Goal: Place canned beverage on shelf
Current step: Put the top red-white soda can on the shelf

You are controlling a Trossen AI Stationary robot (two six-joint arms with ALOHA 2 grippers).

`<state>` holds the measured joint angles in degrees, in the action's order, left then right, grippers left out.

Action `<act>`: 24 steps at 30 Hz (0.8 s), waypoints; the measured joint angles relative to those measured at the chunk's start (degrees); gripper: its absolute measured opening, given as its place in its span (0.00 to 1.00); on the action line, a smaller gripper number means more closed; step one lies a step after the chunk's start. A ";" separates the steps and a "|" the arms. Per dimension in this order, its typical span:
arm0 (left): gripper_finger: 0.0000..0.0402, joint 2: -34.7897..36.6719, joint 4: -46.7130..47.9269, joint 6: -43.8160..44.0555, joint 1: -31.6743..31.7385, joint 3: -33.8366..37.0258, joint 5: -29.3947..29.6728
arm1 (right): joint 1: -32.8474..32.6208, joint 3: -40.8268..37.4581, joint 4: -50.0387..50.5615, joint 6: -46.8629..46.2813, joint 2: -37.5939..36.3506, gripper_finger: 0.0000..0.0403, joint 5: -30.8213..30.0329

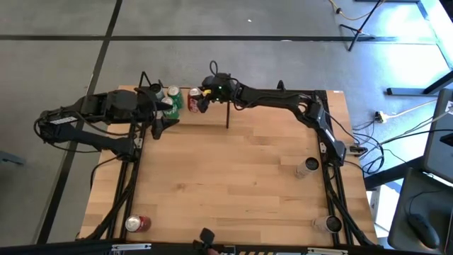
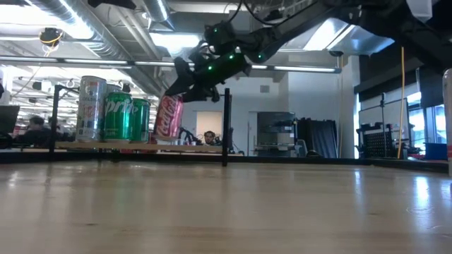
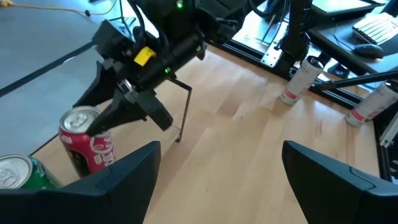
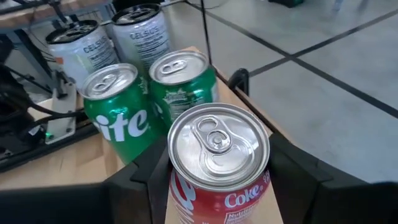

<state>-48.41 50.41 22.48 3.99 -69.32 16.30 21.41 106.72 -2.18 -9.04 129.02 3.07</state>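
A red Coke can (image 4: 217,162) is in my right gripper (image 1: 197,100) at the right end of the row on the shelf (image 2: 191,147), a narrow light-wood board in black rods at the table's far left. Two green cans (image 4: 115,106) and two white cans (image 4: 81,46) stand upright on the board beside it. In the low view the red can (image 2: 168,116) is tilted, its bottom rim at or just above the board. My left gripper (image 1: 164,122) is open and empty, just on the near side of the shelf. My right gripper pinches the red can's side wall (image 4: 180,193) between its two fingers (image 4: 298,174), one on each side of it. The fingers slant down at it from the table's right. The can is tilted, its top leaning toward the gripper; whether its bottom touches the board I cannot tell.
The shelf's black upright rod (image 1: 227,113) stands just right of the red can. Another red can (image 1: 136,224) stands near the table's near left corner. Two pale cans (image 1: 308,167) (image 1: 331,224) are along the right edge. Bare wood lies in the table's middle.
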 joint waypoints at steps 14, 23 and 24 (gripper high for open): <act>0.80 -0.01 -0.02 0.00 0.00 0.02 1.32 | -0.05 0.13 -2.44 0.69 1.98 0.48 -0.92; 0.80 -0.01 0.00 -0.07 0.00 0.02 1.26 | -0.44 0.07 -4.01 0.74 2.11 0.67 -0.40; 0.80 -0.01 0.02 -0.07 0.00 0.02 1.26 | -0.44 0.07 -4.24 0.74 2.10 0.69 -0.19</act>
<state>-48.42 50.43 22.41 3.99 -69.30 17.57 20.97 106.79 -6.42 -8.29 131.12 2.88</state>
